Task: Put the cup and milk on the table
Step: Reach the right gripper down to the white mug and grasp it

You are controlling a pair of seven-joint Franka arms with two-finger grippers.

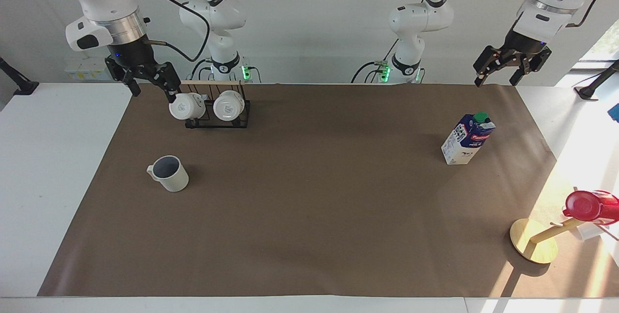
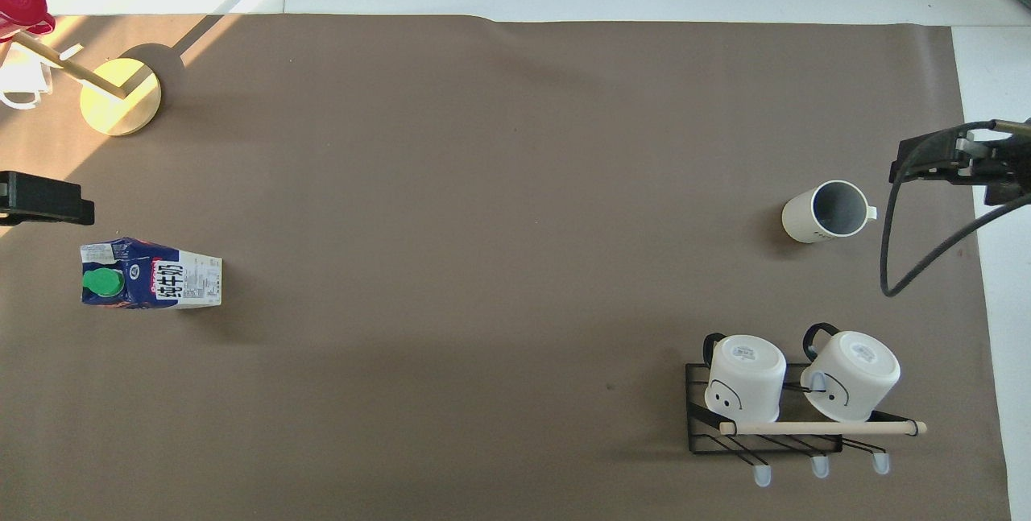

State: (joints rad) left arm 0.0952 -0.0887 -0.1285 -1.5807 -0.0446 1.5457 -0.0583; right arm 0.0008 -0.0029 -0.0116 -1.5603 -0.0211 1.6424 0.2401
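Observation:
The cup (image 1: pixel 169 173), pale with a grey-blue inside, stands upright on the table's brown mat (image 1: pixel 309 206) toward the right arm's end; it also shows in the overhead view (image 2: pixel 828 212). The milk (image 1: pixel 467 139), a blue and white carton with a green cap, stands on the mat toward the left arm's end, also in the overhead view (image 2: pixel 151 274). My right gripper (image 1: pixel 151 89) hangs open and empty in the air over the mat's edge near the cup, but apart from it. My left gripper (image 1: pixel 495 82) hangs open and empty over the mat's edge near the robots, apart from the milk.
A black wire rack (image 1: pixel 215 118) with a wooden bar holds two glossy white mugs (image 2: pixel 745 376), nearer to the robots than the cup. A wooden stand with a round base (image 1: pixel 532 247) carries a red object (image 1: pixel 590 205) at the left arm's end. Bare white table (image 1: pixel 58 168) borders the mat.

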